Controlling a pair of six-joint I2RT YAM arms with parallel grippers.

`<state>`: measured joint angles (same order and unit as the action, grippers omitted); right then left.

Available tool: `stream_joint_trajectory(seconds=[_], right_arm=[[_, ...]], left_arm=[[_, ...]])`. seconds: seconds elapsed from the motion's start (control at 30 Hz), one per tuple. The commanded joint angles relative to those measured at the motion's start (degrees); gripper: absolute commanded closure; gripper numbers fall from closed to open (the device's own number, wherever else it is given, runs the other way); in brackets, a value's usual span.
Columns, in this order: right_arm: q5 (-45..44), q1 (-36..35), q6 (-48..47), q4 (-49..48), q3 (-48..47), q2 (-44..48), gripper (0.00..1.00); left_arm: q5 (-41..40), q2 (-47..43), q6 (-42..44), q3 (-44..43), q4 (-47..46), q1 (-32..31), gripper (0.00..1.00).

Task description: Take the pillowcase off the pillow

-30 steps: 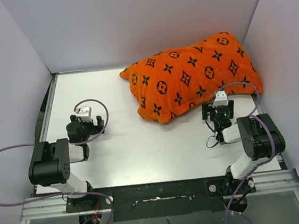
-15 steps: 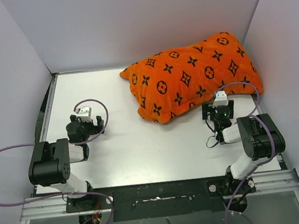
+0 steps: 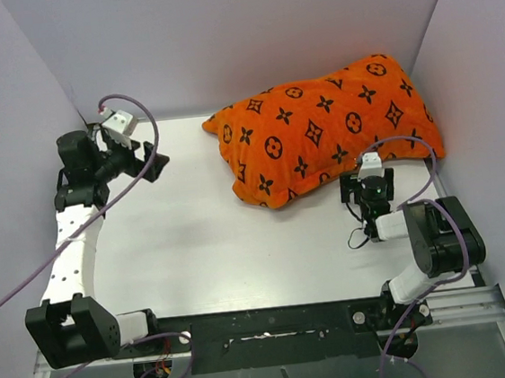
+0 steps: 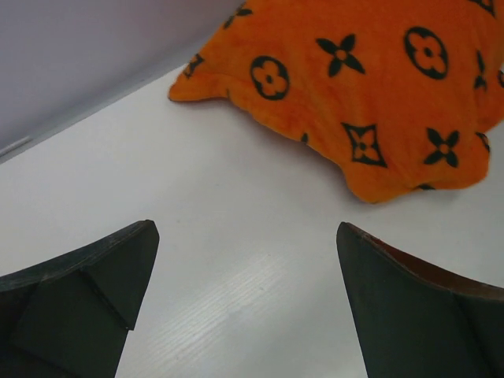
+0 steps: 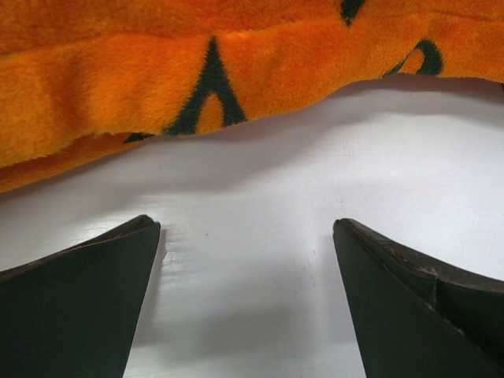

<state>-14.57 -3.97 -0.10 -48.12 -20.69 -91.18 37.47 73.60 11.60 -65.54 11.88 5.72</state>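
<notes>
The orange pillowcase point(image 3: 327, 127) with dark flowers and circles lies plump at the back right of the table, fully covering the pillow, which is hidden inside. It also shows in the left wrist view point(image 4: 362, 87) and the right wrist view point(image 5: 197, 71). My left gripper point(image 3: 145, 157) is open and empty, raised at the back left, well left of the pillowcase's left corner. My right gripper point(image 3: 367, 184) is open and empty, low over the table just in front of the pillowcase's near edge, not touching it.
White tabletop point(image 3: 204, 239) enclosed by grey walls at the left point(image 3: 12, 133), back and right point(image 3: 485, 83). The pillowcase's right end rests against the right wall. Purple cables loop off both arms.
My left arm has swung from the near left up and back to the back left corner, turning toward the pillowcase. My right gripper has stayed in place near the pillowcase's edge.
</notes>
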Motion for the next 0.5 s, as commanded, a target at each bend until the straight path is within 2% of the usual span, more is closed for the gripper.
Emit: stream_joint_trajectory(seconds=[0.0,0.1,0.17,0.23,0.27,0.33,0.4,0.47], right_arm=[[-9.92,-2.26,3.19,16.61,-7.71,11.72,0.02],[-11.82,0.22,12.86,30.07,-12.50,22.29,0.02],[-7.78,3.73,21.96,37.26,-14.36,28.47,0.02],[-1.88,8.75,32.79,46.64,-17.63,31.11,0.02],[1.85,11.39,35.78,47.88,-18.67,31.30,0.02],[9.18,15.96,39.55,48.35,-19.36,31.19,0.02],[18.99,18.85,38.32,46.17,-19.81,30.61,0.02],[22.99,18.95,34.78,48.45,-22.82,29.15,0.02]], left_arm=[[6.38,0.54,6.27,-1.89,19.88,-7.69,0.02],[1.33,3.14,5.52,-1.15,17.49,-15.17,0.02],[-0.15,6.43,4.03,-2.46,16.18,-18.58,0.02],[-1.41,10.34,2.27,-5.29,16.05,-21.43,0.02],[-2.07,12.88,1.70,-6.96,16.30,-22.57,0.02],[-1.92,16.09,0.81,-9.56,15.91,-24.58,0.02],[-1.04,18.67,0.87,-11.76,15.09,-26.45,0.02],[-1.72,21.57,0.29,-13.78,13.92,-27.99,0.02]])
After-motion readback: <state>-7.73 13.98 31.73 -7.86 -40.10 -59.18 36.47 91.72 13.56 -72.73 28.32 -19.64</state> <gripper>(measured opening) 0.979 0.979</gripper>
